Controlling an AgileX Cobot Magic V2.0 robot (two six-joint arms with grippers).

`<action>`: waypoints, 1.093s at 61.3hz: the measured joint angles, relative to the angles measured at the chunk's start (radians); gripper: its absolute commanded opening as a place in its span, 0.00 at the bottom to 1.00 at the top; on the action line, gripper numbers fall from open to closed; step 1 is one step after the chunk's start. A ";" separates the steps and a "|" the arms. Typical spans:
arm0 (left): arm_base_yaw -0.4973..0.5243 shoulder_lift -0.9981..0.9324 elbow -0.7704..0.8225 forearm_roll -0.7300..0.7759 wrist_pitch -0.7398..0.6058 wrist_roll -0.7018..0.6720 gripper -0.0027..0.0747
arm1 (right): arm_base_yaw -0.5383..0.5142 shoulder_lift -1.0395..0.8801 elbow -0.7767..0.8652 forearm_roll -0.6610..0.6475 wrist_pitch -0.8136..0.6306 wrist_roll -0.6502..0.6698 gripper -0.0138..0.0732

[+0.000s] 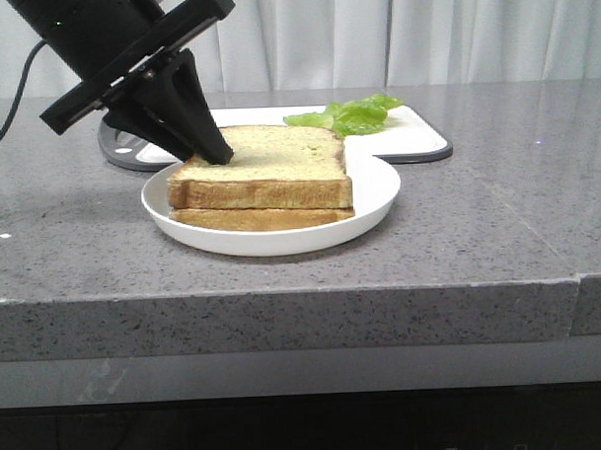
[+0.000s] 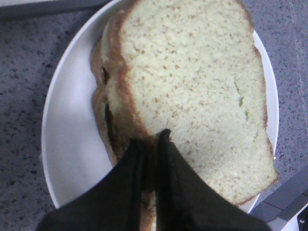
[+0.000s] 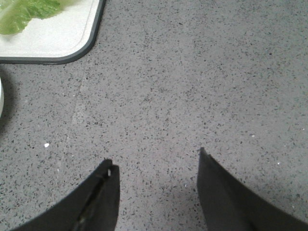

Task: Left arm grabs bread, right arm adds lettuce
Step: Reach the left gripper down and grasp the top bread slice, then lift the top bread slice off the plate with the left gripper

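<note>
The bread (image 1: 269, 167), a thick slice with a speckled yellowish face and dark crust, lies on top of a thinner slice (image 1: 261, 218) on a white plate (image 1: 378, 188). My left gripper (image 1: 217, 154) reaches down onto its near-left corner. In the left wrist view the black fingers (image 2: 166, 144) pinch the crust edge of the bread (image 2: 192, 82), one finger on its face and one at its side. The lettuce (image 1: 346, 115) lies on a white cutting board (image 1: 416, 132) behind the plate. My right gripper (image 3: 156, 161) hangs open over bare grey counter, away from the lettuce (image 3: 24, 12).
The cutting board (image 3: 62, 38) has a dark grey rim and stretches behind the plate (image 2: 72, 110) across the counter. The speckled grey counter's front edge runs below the plate. A white curtain closes off the back.
</note>
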 measured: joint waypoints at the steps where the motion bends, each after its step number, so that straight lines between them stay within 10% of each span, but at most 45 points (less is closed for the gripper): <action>1: 0.000 0.000 0.000 0.000 0.002 0.000 0.01 | 0.000 0.000 0.000 0.000 0.000 0.000 0.62; 36: 0.036 -0.258 0.009 0.002 0.062 0.026 0.01 | 0.000 0.000 0.000 0.000 0.000 0.000 0.62; 67: 0.395 -0.554 0.300 -0.224 0.140 0.274 0.01 | 0.000 0.000 0.000 0.000 0.000 0.000 0.62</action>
